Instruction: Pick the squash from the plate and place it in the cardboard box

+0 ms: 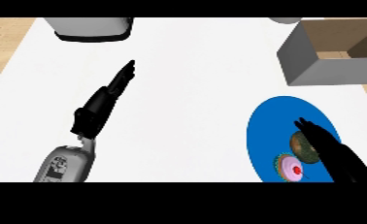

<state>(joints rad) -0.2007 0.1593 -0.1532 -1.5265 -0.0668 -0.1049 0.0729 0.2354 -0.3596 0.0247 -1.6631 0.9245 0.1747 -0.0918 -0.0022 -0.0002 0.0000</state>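
Right hand point(326, 145), fingers straight and together, lies over the squash point(302, 146) on the blue plate point(269, 131) near the tabletop's right edge — risk: the cupcake point(291, 168) just beside it gets knocked — box point(323, 53) waits at the far right corner; left hand point(108, 99) rests flat, open.

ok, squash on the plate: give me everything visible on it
The squash is a rounded, dark green-brown mottled thing, sitting on the right part of the blue plate. The right robot hand, fingers straight, lies over its right side and hides that part. A pink cupcake sits just beside its lower left edge; whether they touch cannot be told.
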